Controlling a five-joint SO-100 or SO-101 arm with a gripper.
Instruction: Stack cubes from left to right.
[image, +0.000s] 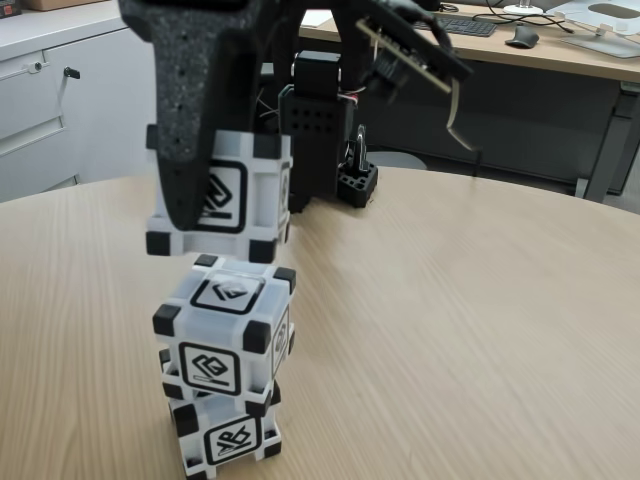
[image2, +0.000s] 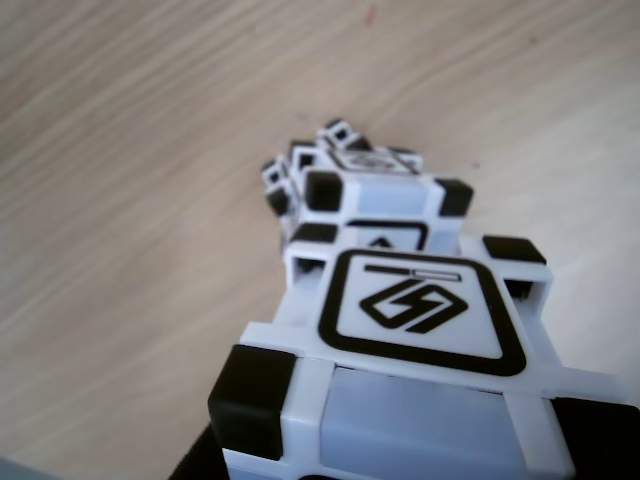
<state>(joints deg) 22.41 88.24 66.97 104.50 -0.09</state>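
Fixed view: gripper clamped on top cube (clear above two stacked cubes).

Round light-wood table beneath the end effector, evenly lit. Behind it, a desk bearing a keyboard and mouse. Grey cabinets stand behind, to its left.

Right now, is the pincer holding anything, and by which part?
Yes. The pincer holds the third cube by its side faces, one finger covering its left front, lifted clear above the two-cube stack on the table.
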